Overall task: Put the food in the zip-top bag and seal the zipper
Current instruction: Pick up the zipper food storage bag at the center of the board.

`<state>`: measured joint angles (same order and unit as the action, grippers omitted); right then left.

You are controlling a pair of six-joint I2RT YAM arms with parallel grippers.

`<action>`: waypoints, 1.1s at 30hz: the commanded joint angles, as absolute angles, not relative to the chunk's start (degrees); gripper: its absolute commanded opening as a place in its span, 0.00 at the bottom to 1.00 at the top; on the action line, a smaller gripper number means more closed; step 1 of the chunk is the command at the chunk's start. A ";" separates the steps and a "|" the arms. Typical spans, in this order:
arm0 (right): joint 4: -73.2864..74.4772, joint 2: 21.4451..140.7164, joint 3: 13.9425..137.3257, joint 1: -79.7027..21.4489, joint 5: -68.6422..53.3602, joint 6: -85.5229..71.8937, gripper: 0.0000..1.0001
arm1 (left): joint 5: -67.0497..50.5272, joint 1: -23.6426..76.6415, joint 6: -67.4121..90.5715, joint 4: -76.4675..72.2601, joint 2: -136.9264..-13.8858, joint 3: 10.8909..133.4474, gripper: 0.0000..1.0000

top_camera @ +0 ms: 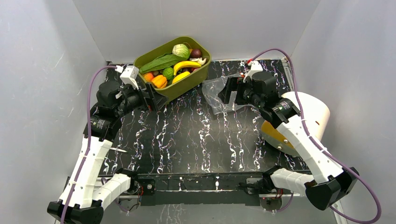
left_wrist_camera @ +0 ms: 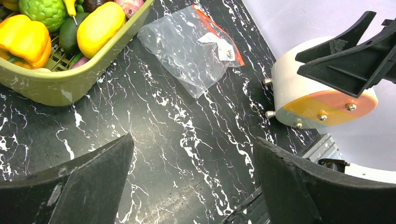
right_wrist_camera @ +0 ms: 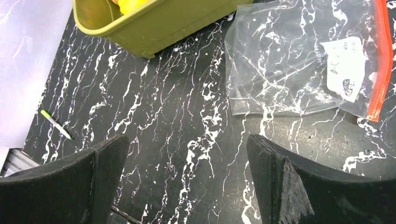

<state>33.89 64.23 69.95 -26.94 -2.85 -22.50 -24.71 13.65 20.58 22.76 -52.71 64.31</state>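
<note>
Now, bag point(right_wrist_camera: 280, 70) flat, zipper point(right_wrist_camera: 385, 65) opp. tub point(right_wrist_camera: 187, 23)

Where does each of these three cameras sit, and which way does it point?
Top external: above and behind the robot, looking down on the table; left arm and right arm show.
Left wrist: on the left wrist, facing the clear bag and olive tub; own fingers at bottom.
Right wrist: on the right wrist, looking down at the bag; own fingers at bottom.
Shared: both wrist views show bag and tub.
</note>
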 commanded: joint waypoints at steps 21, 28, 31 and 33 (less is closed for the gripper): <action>29.22 85.20 76.85 -32.00 3.55 -24.22 0.68 | -16.28 13.81 20.17 21.98 -47.61 51.70 0.98; 29.69 95.55 81.42 -34.61 15.26 -18.38 0.56 | -15.94 13.89 20.00 17.63 -45.22 45.96 0.98; 30.71 99.23 83.48 -35.31 17.60 -17.27 0.52 | -16.91 13.84 20.19 16.37 -44.40 44.82 0.98; 32.04 102.51 85.54 -35.78 20.16 -17.04 0.49 | -18.42 13.84 19.48 15.86 -43.94 44.21 0.98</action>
<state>31.68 99.04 80.23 -34.94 12.29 -19.46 -15.86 13.65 20.38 19.27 -45.82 44.71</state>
